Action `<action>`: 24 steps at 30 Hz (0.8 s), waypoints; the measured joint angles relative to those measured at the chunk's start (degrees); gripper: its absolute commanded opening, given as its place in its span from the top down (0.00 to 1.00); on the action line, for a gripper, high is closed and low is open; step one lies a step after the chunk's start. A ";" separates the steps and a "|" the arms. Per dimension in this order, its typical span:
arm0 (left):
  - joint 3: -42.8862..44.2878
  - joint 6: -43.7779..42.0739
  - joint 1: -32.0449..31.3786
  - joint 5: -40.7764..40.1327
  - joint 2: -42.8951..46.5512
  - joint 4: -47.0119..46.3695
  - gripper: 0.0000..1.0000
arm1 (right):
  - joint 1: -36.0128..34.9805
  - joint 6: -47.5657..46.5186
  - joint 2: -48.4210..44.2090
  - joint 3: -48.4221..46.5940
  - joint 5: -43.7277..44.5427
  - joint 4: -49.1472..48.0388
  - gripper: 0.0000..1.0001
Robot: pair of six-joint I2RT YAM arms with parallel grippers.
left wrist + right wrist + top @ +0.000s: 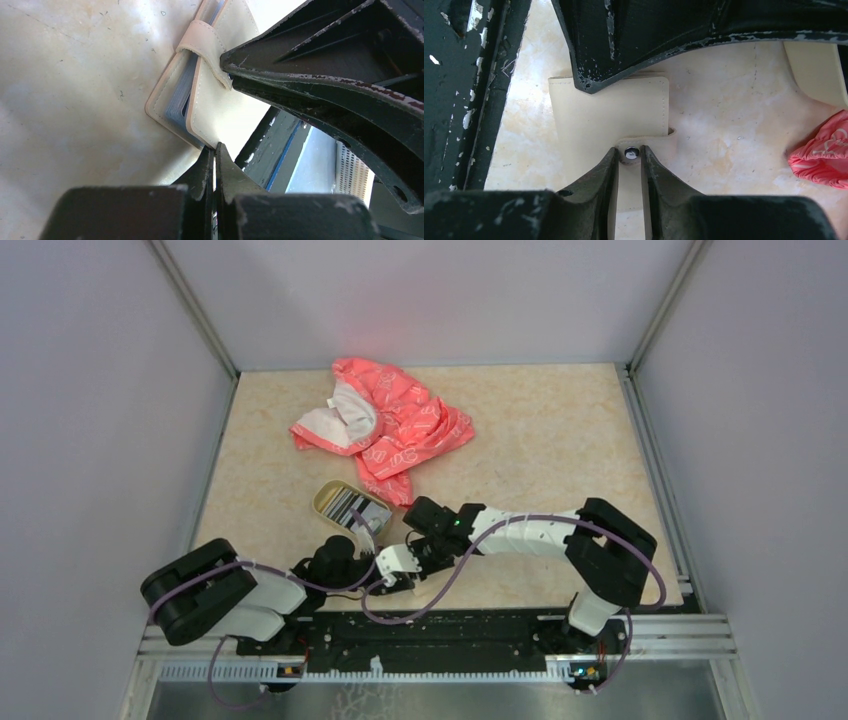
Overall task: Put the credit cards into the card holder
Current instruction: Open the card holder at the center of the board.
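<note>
The cream card holder (624,112) lies on the table near the front edge, its blue-grey plastic sleeves showing at the open side. My right gripper (629,151) is closing on the holder's strap (202,42), with the snap dot (632,152) right at its fingertips. My left gripper (216,146) is shut on the edge of the holder's cover. In the top view the two grippers meet, the left gripper (365,562) beside the right gripper (405,565). The credit cards (348,504), dark with pale stripes, lie in the oval dish just behind them.
The gold-rimmed oval dish (322,498) sits just behind the grippers. A pink-red patterned cloth (390,420) lies crumpled further back, and its edge (821,160) shows in the right wrist view. Grey walls enclose the table on three sides.
</note>
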State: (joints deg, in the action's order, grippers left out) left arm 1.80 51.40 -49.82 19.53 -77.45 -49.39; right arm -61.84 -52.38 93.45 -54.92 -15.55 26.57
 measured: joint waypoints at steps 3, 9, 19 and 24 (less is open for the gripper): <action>-0.15 0.00 0.07 0.04 -0.57 -0.81 1.00 | 0.00 0.20 0.31 -0.42 -0.02 0.39 0.90; -0.39 0.00 0.11 0.13 -1.66 -2.34 1.00 | 1.03 0.96 0.42 -0.70 -1.05 0.57 1.00; -0.39 -0.07 0.09 -0.11 -2.45 -3.26 1.00 | 4.61 3.06 0.42 -0.70 -6.47 0.48 1.00; -0.39 -0.31 0.04 -1.22 -1.44 -2.16 1.00 | 7.78 4.52 0.42 -0.70 -11.45 0.81 1.00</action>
State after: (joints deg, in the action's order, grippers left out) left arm 1.41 51.09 -49.78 18.31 -78.89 -51.55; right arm -54.06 -47.86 93.86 -55.61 -27.00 27.38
